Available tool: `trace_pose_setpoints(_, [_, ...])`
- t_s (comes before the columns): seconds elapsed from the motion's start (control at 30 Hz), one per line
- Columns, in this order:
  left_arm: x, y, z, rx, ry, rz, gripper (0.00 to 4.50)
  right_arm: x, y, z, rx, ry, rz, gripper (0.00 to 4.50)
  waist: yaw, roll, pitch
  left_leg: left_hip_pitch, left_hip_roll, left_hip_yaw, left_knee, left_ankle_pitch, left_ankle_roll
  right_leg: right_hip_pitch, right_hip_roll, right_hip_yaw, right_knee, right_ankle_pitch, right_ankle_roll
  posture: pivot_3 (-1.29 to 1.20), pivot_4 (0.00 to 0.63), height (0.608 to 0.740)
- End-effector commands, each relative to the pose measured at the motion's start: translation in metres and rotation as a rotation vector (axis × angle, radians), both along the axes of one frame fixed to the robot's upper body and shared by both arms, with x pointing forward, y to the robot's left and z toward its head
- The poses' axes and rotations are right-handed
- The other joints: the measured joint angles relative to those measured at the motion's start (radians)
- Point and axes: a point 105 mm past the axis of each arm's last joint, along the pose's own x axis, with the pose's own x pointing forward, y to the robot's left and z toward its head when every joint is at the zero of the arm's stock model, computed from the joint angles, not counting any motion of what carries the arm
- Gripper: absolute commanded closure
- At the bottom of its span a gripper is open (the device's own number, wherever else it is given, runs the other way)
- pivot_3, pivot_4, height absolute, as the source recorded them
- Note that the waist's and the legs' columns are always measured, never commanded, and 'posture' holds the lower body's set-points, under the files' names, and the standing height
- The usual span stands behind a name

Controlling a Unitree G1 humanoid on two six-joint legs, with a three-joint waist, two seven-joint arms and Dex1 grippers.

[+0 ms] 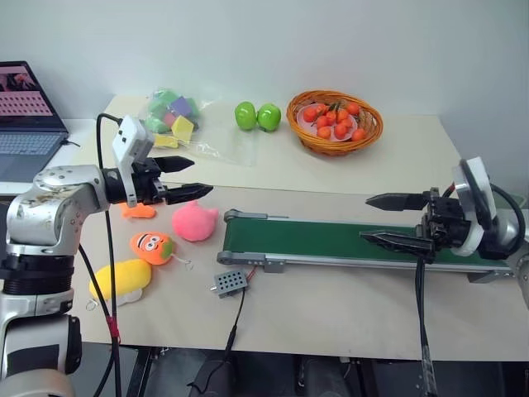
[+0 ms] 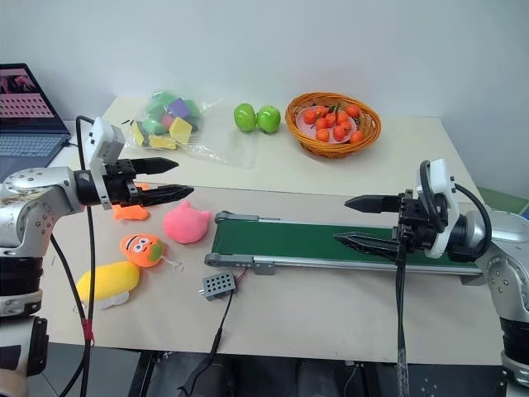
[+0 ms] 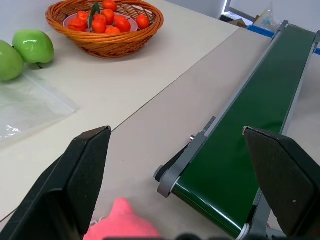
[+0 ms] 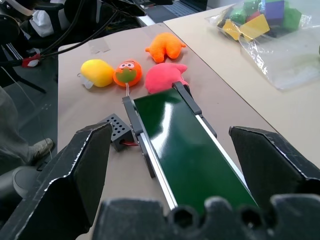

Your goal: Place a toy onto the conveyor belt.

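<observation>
**A:** Beige table [image 1: 331, 306], white wall behind. I have the conveyor belt [image 1: 331, 241] running left to right across it, nothing on it.

**B:** The toy?

**A:** Yellow oval plush [image 1: 122, 279], near the front left edge, long axis roughly along that edge. My left gripper [image 1: 188, 178] hovers above and behind it, fingers spread, empty. Right gripper [image 1: 395, 220] is open over the belt's far end, well apart. Left arm's job, I judge.
</observation>
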Motion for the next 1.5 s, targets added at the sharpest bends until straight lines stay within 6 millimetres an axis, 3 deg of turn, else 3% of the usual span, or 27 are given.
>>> trace_pose_setpoints(0.03, [-0.001, -0.001, 0.02, -0.023, -0.07, -0.008, 0.0, -0.001, -0.001, 0.01, -0.009, -0.053, 0.004, 0.11, 0.0, 0.0, 0.0, 0.0, 0.0, 0.0, 0.0, 0.0, 0.0, 0.0, 0.0, 0.0, 0.0, 0.0, 0.0, 0.0, 0.15, 0.738])
trace_pose_setpoints(0.93, [-0.001, 0.004, 0.022, -0.057, -0.07, 0.02, 0.0, 0.005, -0.001, 0.009, -0.024, -0.066, -0.003, 0.11, 0.0, 0.0, 0.0, 0.0, 0.0, 0.0, 0.0, 0.0, 0.0, 0.0, 0.0, 0.0, 0.0, 0.0, 0.0, 0.0, 0.15, 0.738])
trace_pose_setpoints(1.1, [0.003, 0.024, 0.015, -0.057, -0.049, 0.097, 0.0, 0.005, -0.001, 0.009, -0.026, -0.066, -0.004, 0.11, -0.001, 0.0, 0.0, 0.0, 0.0, 0.0, 0.0, 0.0, 0.0, 0.0, 0.0, 0.0, 0.0, 0.0, 0.0, 0.0, 0.15, 0.738])
trace_pose_setpoints(1.23, [0.0, 0.054, 0.022, -0.197, 0.024, 0.181, 0.0, 0.008, -0.001, 0.009, -0.026, -0.066, 0.0, 0.11, -0.006, 0.0, 0.0, 0.0, 0.0, 0.0, 0.0, 0.0, 0.0, -0.001, 0.0, 0.0, 0.0, 0.0, 0.0, 0.0, 0.15, 0.738])
trace_pose_setpoints(1.33, [-0.003, 0.086, 0.012, -0.255, 0.074, 0.289, 0.0, 0.01, 0.001, 0.008, -0.023, -0.063, 0.014, 0.11, -0.015, 0.0, 0.0, 0.0, 0.0, 0.0, -0.001, 0.0, 0.0, -0.001, 0.0, 0.0, 0.0, 0.0, 0.0, 0.0, 0.15, 0.738])
trace_pose_setpoints(1.4, [-0.008, 0.105, 0.002, -0.272, 0.112, 0.354, 0.0, 0.011, 0.004, 0.01, -0.02, -0.063, 0.032, 0.11, -0.021, 0.0, 0.0, 0.002, 0.0, 0.002, -0.003, 0.0, 0.0, -0.001, 0.0, 0.001, 0.0, 0.0, 0.0, 0.0, 0.15, 0.738])
trace_pose_setpoints(1.5, [-0.029, 0.109, -0.007, -0.306, 0.18, 0.305, 0.0, 0.012, 0.007, 0.013, -0.016, -0.063, 0.059, 0.11, -0.022, 0.001, 0.0, 0.005, 0.001, 0.004, -0.005, 0.0, 0.0, -0.001, 0.0, 0.001, 0.0, 0.0, 0.0, 0.0, 0.15, 0.738])
